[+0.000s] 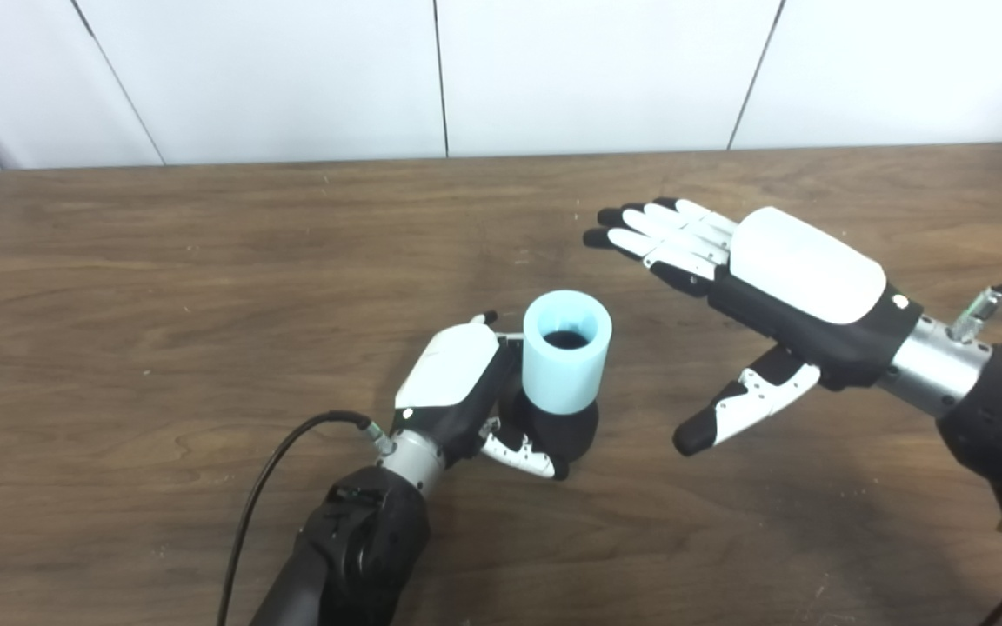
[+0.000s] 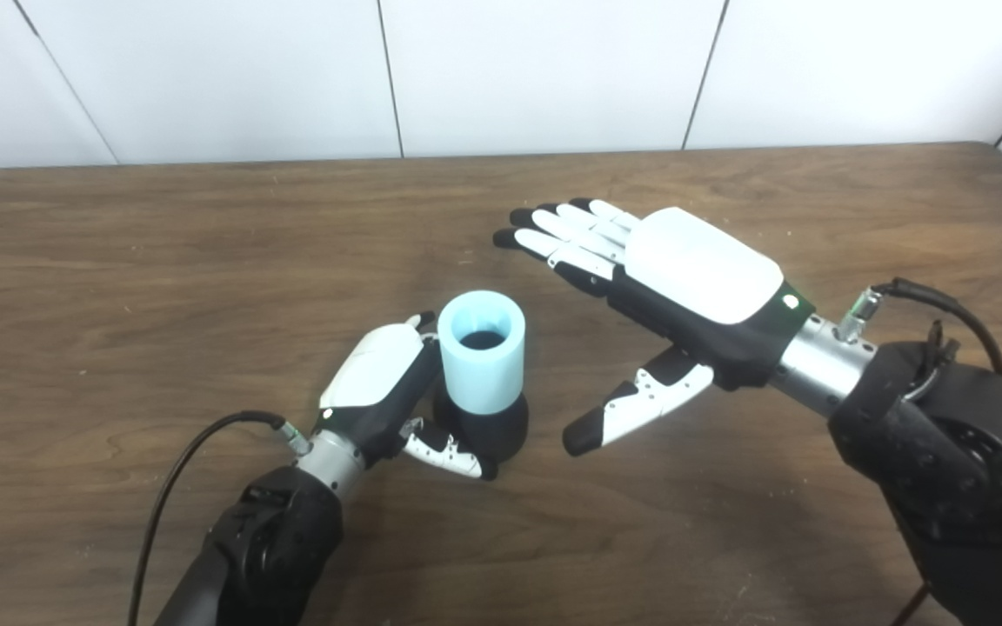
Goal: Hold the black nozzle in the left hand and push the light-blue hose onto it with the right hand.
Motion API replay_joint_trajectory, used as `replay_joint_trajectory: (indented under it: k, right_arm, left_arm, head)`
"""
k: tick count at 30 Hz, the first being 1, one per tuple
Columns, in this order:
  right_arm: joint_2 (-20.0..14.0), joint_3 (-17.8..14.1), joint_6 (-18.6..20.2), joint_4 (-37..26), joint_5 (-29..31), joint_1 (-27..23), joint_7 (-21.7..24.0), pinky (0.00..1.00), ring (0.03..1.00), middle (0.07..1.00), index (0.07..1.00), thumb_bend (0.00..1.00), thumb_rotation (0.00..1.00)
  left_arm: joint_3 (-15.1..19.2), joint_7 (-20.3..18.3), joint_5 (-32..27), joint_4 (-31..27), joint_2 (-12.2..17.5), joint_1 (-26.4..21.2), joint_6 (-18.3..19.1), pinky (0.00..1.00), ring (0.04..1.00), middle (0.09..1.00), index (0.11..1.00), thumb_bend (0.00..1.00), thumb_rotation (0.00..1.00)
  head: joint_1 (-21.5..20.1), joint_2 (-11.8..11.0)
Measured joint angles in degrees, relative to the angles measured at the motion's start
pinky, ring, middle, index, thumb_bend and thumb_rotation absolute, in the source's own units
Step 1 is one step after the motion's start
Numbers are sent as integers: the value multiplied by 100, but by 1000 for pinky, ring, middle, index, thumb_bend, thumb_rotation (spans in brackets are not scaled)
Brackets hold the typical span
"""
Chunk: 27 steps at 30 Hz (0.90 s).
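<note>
Left eye view: left hand (image 1: 466, 391) clamped on nozzle (image 1: 564, 428); hose (image 1: 566, 352) already seated upright on it, mid-table. Right eye view: right hand (image 2: 675, 287) spread, empty, beside the hose. Joining apparently done; next, release.

You've got the light-blue hose (image 1: 567, 351), a short fat cylinder, standing upright with its open end facing up. It's seated on top of the black nozzle (image 1: 564, 431), whose rounded base shows just below it, on the wooden table.
</note>
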Motion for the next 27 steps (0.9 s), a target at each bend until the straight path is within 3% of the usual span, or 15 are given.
replay_joint_trajectory:
  k: [3,8,18,27]
  right_arm:
    - [3,13,-3,3,0,0,0,1000,1000,1000,972,665,1000]
    - [13,21,-12,14,-1,0,-1,1000,1000,1000,974,668,1000]
    - [51,41,-63,91,-12,12,-5,1000,1000,998,977,671,1000]
    - [64,50,-89,253,-5,42,-72,1000,1000,991,977,671,1000]
  left_arm:
    - [-5,-5,0,0,24,-4,-38,1000,898,874,812,906,128]
    - [12,-18,-1,-11,104,-31,-150,1000,924,899,862,923,166]
    - [163,-141,-45,-3,264,-109,-424,1000,948,936,896,972,220]
    - [611,-403,-80,-258,478,-103,-436,1000,952,943,907,998,241]
  head:
    - [0,-9]
    - [9,-18]
    - [53,-44]
    - [88,-44]
